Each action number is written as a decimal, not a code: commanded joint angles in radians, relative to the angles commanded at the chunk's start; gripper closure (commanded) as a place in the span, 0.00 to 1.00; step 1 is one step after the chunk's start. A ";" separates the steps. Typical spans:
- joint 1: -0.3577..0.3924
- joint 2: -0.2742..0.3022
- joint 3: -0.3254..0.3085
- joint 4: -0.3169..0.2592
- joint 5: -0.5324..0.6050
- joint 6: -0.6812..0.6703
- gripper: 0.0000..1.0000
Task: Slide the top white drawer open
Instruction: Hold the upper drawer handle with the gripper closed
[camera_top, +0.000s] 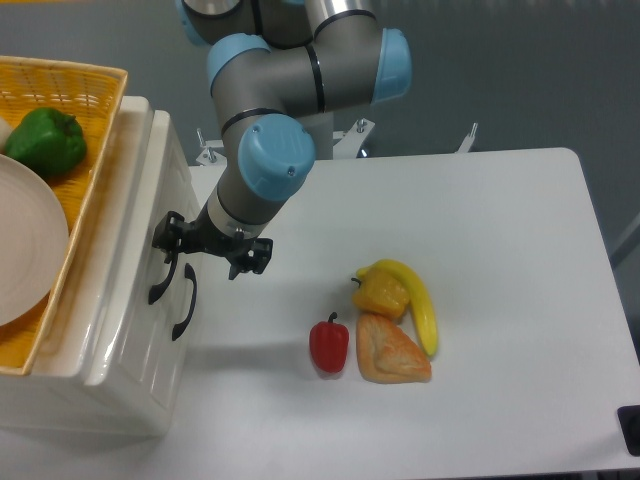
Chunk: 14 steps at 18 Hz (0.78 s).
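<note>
The top white drawer (140, 215) sits at the left edge of the surface (480, 250), the upper of two in a cream cabinet with a yellow basket (70, 90) on its roof; it looks shut or very nearly so, its front about level with the lower one. The gripper (172, 245) is pressed up against the drawer front at the upper end of the curved black handle (160, 280) — whether its fingers are clamped round the bar or only set beside it, I cannot tell from this angle. So the step in hand appears to be taking hold of the handle, with the pull itself not yet done. The next move calls for a firm hold, then a straight draw to the right, out over the surface — clear of the red pepper (329, 343), banana (418, 300) and the other food lying well apart.
</note>
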<state>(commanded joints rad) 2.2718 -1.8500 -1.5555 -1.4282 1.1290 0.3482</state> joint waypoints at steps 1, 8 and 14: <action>0.000 0.000 0.000 0.000 0.002 0.000 0.00; 0.002 0.000 0.005 0.003 0.017 0.002 0.00; 0.005 0.000 0.009 0.008 0.017 0.009 0.00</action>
<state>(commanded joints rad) 2.2764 -1.8500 -1.5463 -1.4205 1.1459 0.3574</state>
